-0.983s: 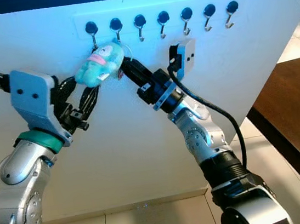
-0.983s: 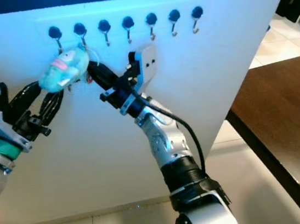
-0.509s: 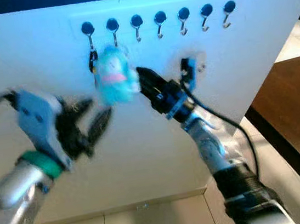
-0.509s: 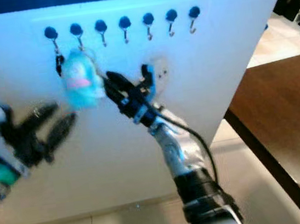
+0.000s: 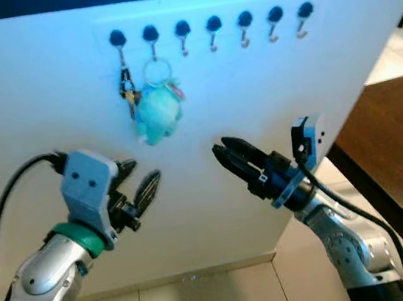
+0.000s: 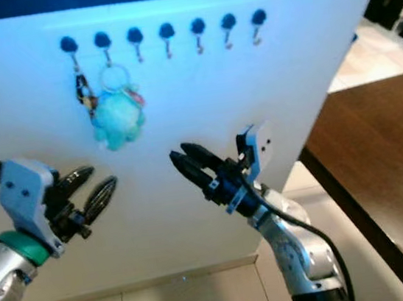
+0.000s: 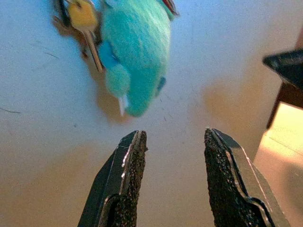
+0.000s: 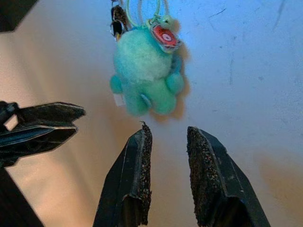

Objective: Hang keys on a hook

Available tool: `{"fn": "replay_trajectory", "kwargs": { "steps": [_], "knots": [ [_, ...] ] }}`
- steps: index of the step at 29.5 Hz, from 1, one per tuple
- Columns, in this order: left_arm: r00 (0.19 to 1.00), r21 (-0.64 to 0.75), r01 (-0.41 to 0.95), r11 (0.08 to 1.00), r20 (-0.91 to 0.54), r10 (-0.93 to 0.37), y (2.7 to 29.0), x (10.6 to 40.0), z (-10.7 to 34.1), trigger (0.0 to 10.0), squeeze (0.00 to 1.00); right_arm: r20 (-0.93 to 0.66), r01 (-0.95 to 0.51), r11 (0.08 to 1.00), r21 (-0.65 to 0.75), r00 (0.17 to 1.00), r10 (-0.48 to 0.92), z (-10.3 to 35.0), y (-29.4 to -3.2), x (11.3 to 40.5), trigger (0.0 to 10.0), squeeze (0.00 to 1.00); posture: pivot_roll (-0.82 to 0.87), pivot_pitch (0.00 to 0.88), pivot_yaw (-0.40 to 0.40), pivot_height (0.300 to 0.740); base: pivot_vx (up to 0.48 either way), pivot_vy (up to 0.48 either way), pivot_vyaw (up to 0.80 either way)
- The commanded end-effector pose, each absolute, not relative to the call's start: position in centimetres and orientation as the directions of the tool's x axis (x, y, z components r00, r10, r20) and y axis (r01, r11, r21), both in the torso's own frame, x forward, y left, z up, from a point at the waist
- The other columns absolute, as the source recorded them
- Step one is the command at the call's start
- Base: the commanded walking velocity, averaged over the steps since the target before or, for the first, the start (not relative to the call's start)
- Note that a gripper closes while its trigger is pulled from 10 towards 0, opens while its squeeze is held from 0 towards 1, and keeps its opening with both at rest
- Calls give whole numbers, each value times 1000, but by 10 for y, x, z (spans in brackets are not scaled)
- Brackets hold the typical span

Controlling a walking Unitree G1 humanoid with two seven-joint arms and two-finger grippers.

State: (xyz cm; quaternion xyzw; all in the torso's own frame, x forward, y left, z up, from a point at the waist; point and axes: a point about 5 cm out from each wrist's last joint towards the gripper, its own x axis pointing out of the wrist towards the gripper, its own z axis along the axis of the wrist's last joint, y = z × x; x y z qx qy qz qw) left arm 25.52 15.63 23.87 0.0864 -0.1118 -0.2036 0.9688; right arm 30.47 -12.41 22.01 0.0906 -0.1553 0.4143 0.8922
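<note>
White wall, hooked keys above both parted pincers

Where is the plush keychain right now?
The teal plush keychain hangs by its ring from the second hook from the left, beside keys on the first hook, above both open grippers.

White wall panel; brown floor, possibly wood, alongside.

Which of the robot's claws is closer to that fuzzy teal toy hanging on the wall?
Left, narrowly. The left gripper sits just below the teal plush toy, slightly to its left. The right gripper is below, off to its right.
</note>
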Motion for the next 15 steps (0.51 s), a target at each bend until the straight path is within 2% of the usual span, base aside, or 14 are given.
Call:
{"fn": "replay_trajectory", "kwargs": {
  "steps": [1,3,4,5,11,15],
  "knots": [
    [912,208,312,927,209,-354,163,259,242,10000,0,308,-732,680,26,653,692,208,-127,302,10000,0,52,132,65,740,0,0,0],
    [912,208,312,927,209,-354,163,259,242,10000,0,308,-732,680,26,653,692,208,-127,302,10000,0,52,132,65,740,0,0,0],
    [929,195,229,954,249,-274,169,265,248,10000,0,276,-644,765,16,738,616,198,-133,305,10000,0,55,128,66,740,0,0,0],
    [934,193,203,960,255,-249,170,266,249,10000,0,275,-618,786,15,758,591,197,-134,307,10000,0,55,128,66,740,0,0,0],
    [943,212,146,966,266,-201,170,269,247,10000,0,301,-579,815,4,778,552,204,-129,310,10000,0,61,122,62,740,0,0,0],
    [942,212,140,967,272,-196,171,268,247,10000,0,315,-563,827,-3,784,535,207,-129,311,10000,0,66,122,58,740,-328,0,0]
  ]
}}
